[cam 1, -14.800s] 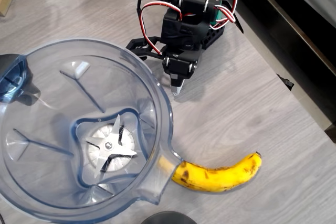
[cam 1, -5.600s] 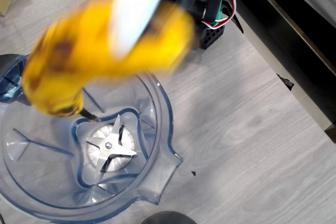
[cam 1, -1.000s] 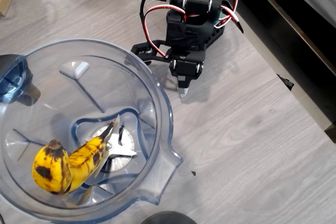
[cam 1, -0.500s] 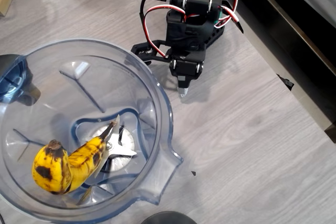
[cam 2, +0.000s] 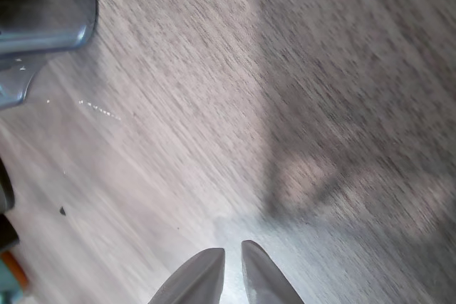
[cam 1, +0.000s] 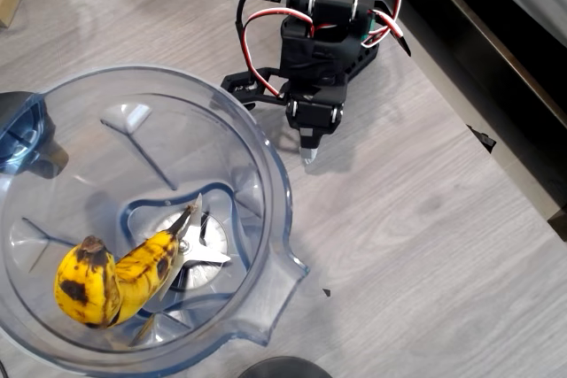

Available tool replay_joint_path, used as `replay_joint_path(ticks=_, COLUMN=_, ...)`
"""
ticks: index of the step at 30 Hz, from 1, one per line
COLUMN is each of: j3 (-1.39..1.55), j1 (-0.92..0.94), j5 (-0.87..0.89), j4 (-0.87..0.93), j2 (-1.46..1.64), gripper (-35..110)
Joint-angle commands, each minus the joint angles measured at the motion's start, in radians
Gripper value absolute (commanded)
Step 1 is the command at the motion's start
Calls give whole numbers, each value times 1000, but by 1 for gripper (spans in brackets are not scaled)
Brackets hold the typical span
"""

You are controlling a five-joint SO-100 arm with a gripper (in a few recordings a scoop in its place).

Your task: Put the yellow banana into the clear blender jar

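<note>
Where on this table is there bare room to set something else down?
Bare wood spreads right of the clear blender jar, below the gripper, out to the table edge. The left side is crowded: the jar holds the yellow banana.

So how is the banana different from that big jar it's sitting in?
The yellow banana is small, opaque and curved, its skin speckled with brown-black bruises; the clear blender jar is large, see-through and faintly blue, with a round rim and pour spout. The banana lies tilted at the bottom, its stem tip over the silver blade, while the jar stands upright on the grey table. Neither is touched by the gripper, which rests shut beside the jar.
</note>
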Motion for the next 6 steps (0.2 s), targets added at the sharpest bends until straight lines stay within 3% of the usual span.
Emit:
replay_joint_path(ticks=1, j3=11, j1=-5, j5=-6, j4=8, j2=31, gripper=0)
replay_joint_path(ticks=6, j3=11, j1=-5, j5=-6, j4=8, j2=31, gripper=0)
